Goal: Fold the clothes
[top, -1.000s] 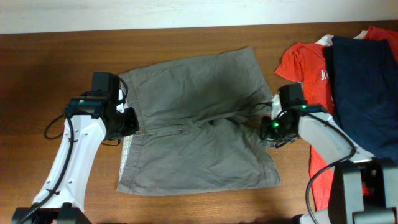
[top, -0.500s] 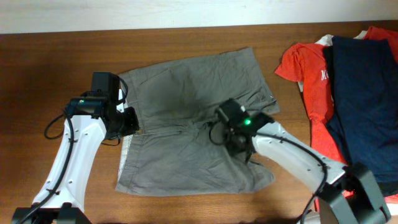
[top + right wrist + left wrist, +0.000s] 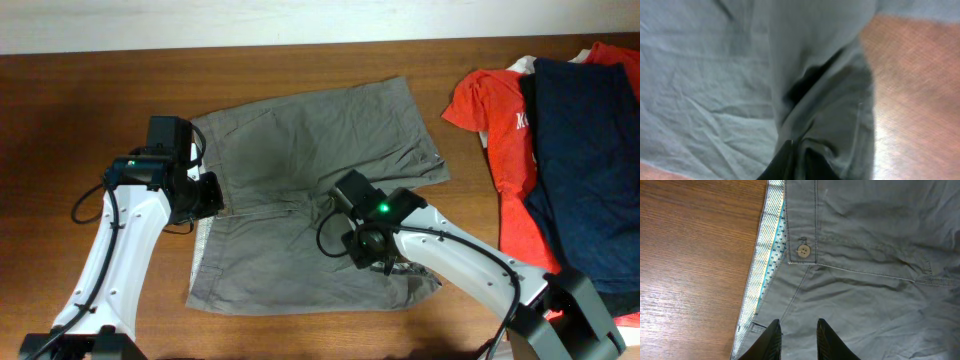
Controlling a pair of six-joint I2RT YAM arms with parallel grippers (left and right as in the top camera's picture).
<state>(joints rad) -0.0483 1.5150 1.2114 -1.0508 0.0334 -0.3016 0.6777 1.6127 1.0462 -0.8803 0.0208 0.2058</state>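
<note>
Right gripper has swept from frame right to centre, dragging w/ it a leg hem of the grey-khaki woven shorts, now starting to open on a fabric fold. Shorts lie mid-frame on the brown wooden table, lower-right corner now doubled over, so first fold looks approx half done. Left gripper, jaws slightly apart, sits at the waist edge, centre-left.

A reddish-brown wooden table with fine grain fills nearly the whole overhead view. Along the top edge runs a pale off-white strip, wall or floor, I cannot tell. The light is soft and even.
</note>
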